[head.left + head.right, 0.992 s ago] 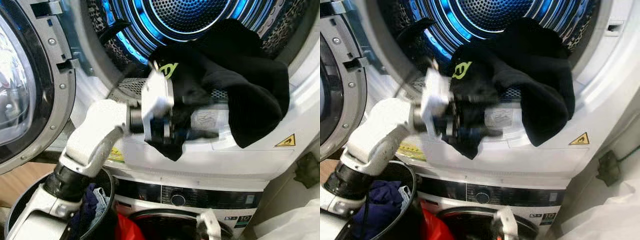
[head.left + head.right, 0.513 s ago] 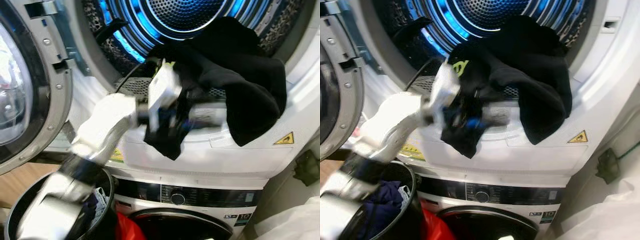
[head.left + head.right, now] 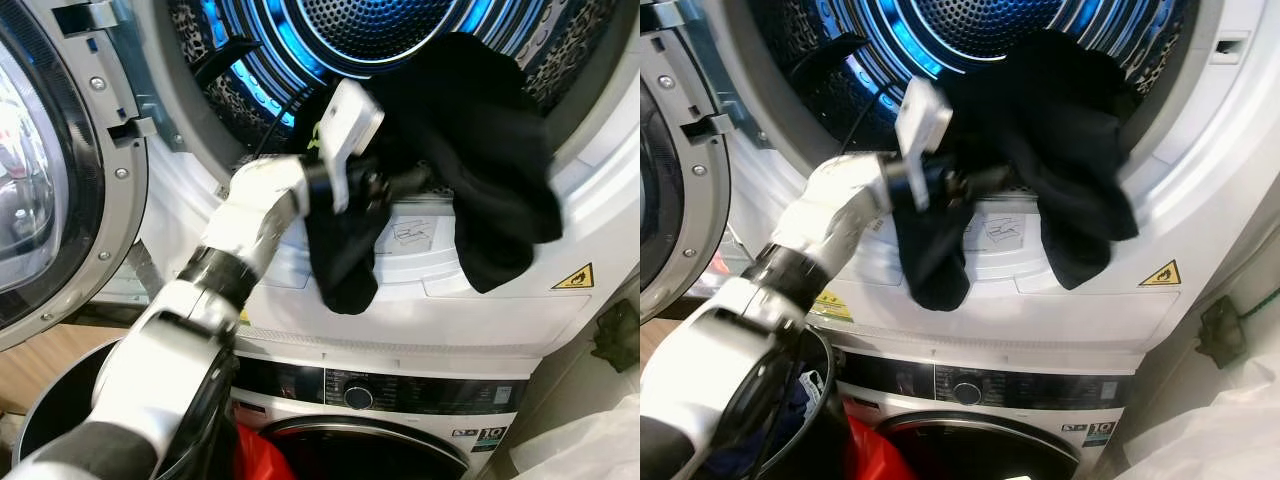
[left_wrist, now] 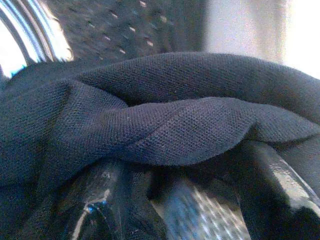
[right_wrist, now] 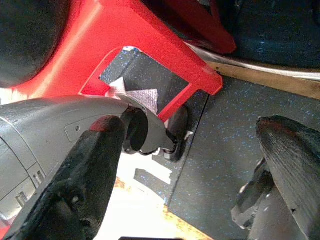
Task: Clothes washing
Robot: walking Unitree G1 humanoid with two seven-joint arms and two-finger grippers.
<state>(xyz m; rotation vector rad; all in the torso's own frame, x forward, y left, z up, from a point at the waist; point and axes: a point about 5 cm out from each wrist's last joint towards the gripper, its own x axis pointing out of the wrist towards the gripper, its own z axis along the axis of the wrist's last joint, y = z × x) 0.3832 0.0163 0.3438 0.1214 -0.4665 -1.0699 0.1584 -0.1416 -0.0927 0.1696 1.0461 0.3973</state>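
holding black garment (image 3: 470, 150) at drum (image 3: 370, 30), left gripper (image 3: 385, 185) seemingly clamped.

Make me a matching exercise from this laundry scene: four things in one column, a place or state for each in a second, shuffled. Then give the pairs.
1. black garment
2. left gripper
3. dryer door
4. warning sticker

A. swung open at the robot's left
B. draped over the drum's lower rim
C. on the white front panel, below the drum opening
D. shut on the dark cloth at the drum mouth

Pairs: 1-B, 2-D, 3-A, 4-C
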